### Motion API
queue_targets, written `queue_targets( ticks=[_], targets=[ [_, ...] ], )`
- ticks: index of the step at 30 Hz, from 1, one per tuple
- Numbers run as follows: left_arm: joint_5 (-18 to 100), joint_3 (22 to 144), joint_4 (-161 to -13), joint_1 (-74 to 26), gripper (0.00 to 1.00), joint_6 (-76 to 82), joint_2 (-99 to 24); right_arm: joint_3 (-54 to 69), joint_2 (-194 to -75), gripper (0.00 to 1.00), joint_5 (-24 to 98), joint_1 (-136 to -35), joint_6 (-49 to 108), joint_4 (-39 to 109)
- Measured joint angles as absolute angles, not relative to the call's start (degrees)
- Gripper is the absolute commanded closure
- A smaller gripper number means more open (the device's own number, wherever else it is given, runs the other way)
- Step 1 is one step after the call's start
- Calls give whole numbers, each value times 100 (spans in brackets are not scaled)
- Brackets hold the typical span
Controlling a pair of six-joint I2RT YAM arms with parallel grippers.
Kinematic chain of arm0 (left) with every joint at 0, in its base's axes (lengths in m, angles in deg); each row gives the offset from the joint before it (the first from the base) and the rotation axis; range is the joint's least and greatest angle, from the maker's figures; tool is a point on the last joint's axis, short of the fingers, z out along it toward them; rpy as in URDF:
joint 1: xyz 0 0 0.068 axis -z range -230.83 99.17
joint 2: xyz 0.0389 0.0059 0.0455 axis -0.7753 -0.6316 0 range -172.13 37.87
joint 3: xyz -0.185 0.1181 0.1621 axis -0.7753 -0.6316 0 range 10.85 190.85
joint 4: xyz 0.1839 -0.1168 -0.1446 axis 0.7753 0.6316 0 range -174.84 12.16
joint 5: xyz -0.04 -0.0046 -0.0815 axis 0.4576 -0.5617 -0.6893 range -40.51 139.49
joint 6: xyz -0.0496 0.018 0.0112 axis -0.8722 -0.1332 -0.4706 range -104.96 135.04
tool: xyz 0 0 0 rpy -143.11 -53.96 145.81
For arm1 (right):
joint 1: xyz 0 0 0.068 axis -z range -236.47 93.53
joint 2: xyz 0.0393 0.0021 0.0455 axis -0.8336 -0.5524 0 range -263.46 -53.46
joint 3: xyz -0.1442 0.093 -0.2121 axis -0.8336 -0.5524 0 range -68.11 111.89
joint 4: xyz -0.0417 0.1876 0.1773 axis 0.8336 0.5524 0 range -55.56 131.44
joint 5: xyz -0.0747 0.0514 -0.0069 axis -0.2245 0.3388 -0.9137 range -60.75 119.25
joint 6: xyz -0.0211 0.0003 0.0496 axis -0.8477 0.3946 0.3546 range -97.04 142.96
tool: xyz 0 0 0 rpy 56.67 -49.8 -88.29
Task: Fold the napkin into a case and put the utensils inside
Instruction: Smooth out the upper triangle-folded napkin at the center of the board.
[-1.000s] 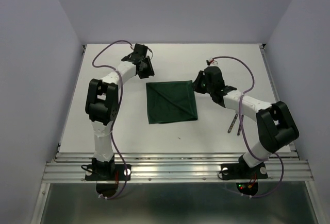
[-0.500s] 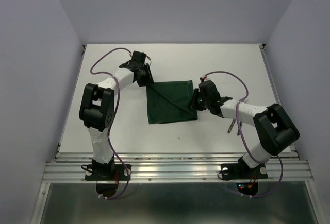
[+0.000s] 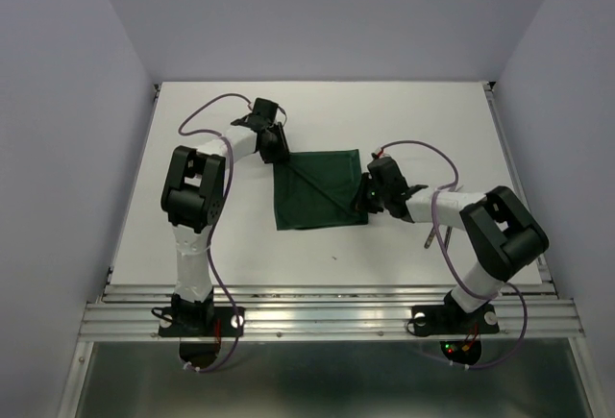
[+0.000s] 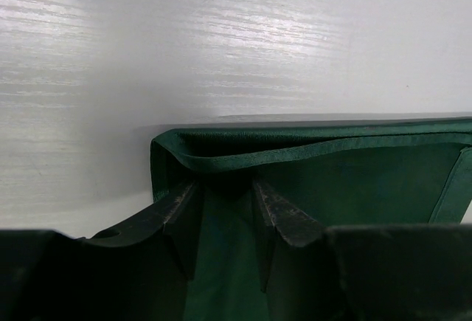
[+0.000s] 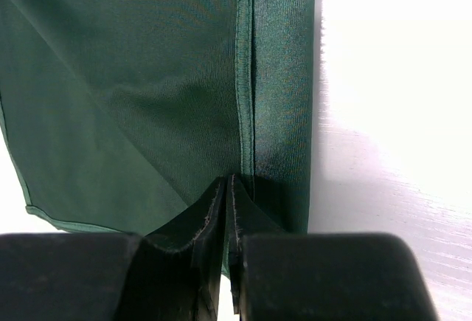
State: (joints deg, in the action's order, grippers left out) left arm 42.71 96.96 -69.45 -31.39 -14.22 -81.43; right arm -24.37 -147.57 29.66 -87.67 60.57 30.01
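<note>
Table (image 3: 192,235): white, bearing the cloth and cutlery.
Napkin (image 3: 317,192): dark green, flat near the table's centre, with a diagonal flap across it.
Left gripper (image 4: 228,214): at the napkin's 11 o'clock corner, fingers (image 4: 181,210) apart and resting on the cloth beside a raised hem fold.
Right gripper (image 5: 227,210): at the napkin's 4 o'clock edge, fingers pinched together on the hem.
Utensils (image 3: 427,235): at 4 o'clock from the napkin, apart from it, partly hidden under the right arm.
</note>
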Motion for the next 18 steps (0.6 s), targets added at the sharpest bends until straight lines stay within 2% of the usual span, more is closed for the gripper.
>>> queue_targets(
  ticks=[11,18],
  targets=[
    [4360,9713,-6940,-3139,57,-1422,-8143,-2373,-14232,90,2723,-8889,6026,3146],
    [4365,9713,-6921,-3134,57,-1422,-8119,-1652,-14779,89,2717,-9141,5984,3185]
  ],
)
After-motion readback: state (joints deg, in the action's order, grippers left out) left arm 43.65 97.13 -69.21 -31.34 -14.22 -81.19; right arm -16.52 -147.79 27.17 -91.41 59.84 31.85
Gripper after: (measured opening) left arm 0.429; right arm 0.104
